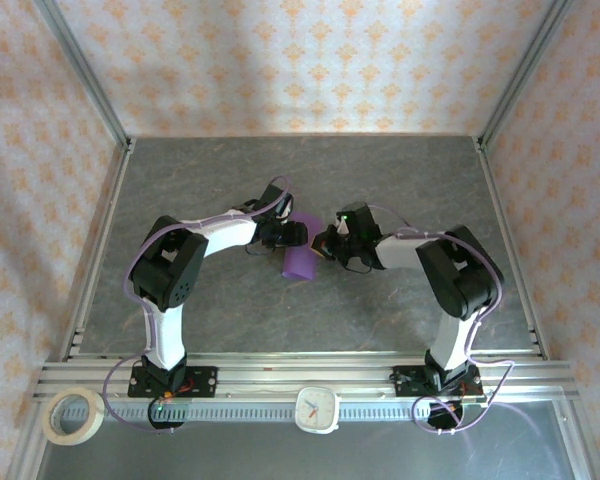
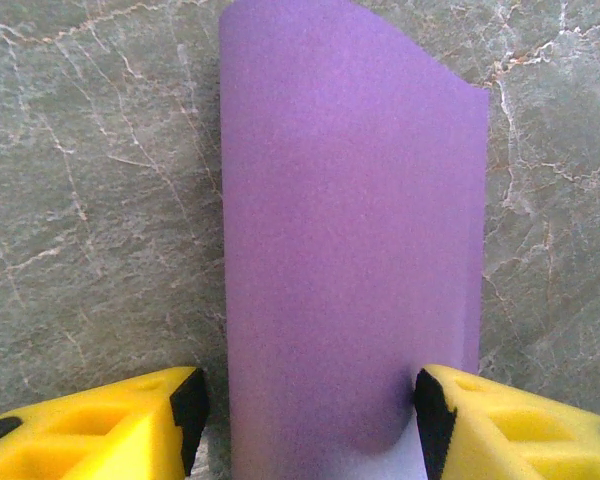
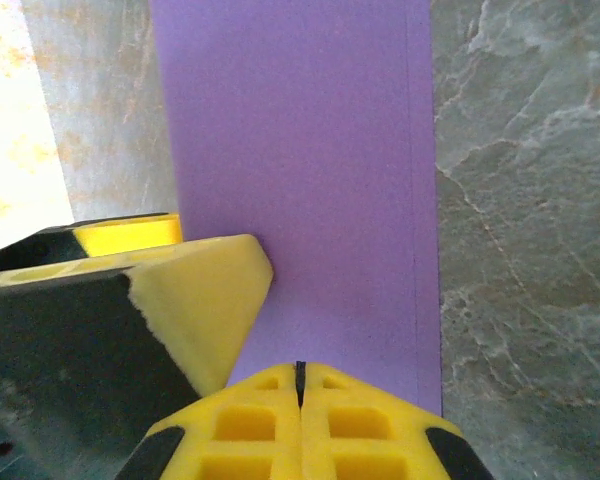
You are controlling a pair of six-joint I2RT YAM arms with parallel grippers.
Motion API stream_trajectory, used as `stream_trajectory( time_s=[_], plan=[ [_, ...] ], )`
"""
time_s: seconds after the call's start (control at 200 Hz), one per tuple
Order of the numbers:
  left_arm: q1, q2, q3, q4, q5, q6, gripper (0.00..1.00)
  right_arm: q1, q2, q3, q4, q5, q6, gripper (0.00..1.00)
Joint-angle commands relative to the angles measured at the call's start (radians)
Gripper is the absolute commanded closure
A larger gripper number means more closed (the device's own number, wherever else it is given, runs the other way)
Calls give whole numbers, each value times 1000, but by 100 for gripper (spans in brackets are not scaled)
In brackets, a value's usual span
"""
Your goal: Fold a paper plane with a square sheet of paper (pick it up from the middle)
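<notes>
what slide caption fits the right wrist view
right gripper shut on the near edge of the purple sheet, grey marbled table beneath

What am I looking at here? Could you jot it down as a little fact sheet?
Surface: grey marbled table
Paper: purple, curved rather than flat, mid-table
Left gripper: open, a finger either side of the paper
Right gripper: shut, tips at the paper; pinch unclear
Near rail: tape roll, clock

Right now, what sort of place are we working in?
Likely a robot test cell: grey marbled table fenced by aluminium rails, patterned backdrop walls, tape roll and small clock.
</notes>
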Motion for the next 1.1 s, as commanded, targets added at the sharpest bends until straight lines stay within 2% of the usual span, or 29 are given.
stream_trajectory(
  time_s=[0.0, 0.18, 0.31, 0.45, 0.54, 0.636, 0.691, 0.981, 1.091],
  plan=[
    [6, 1, -27, 2, -30, -16, 37, 11, 24, 35, 12, 16, 17, 100],
    [5, -4, -24, 2, -31, -18, 37, 13, 68, 54, -22, 17, 7, 100],
    [5, -13, -21, -2, -39, -13, 36, 13, 101, 89, -220, 113, -112, 100],
    [5, -62, -36, 29, -29, -19, 33, 10, 148, 86, -291, 129, -191, 100],
    [6, -105, -55, 73, -14, -27, 25, 9, 146, 92, -342, 161, -227, 100],
    [6, -168, -90, 132, -17, -29, 7, -2, 128, 90, -365, 170, -257, 100],
    [7, -207, -116, 168, -35, -50, 1, -12, 114, 84, -367, 158, -274, 100],
    [23, -386, -211, 272, -158, -75, 1, -88, 86, 26, -400, 98, -381, 100],
    [24, -467, -283, 376, -176, -83, 1, -98, 78, 19, -411, 85, -414, 100]
  ],
)
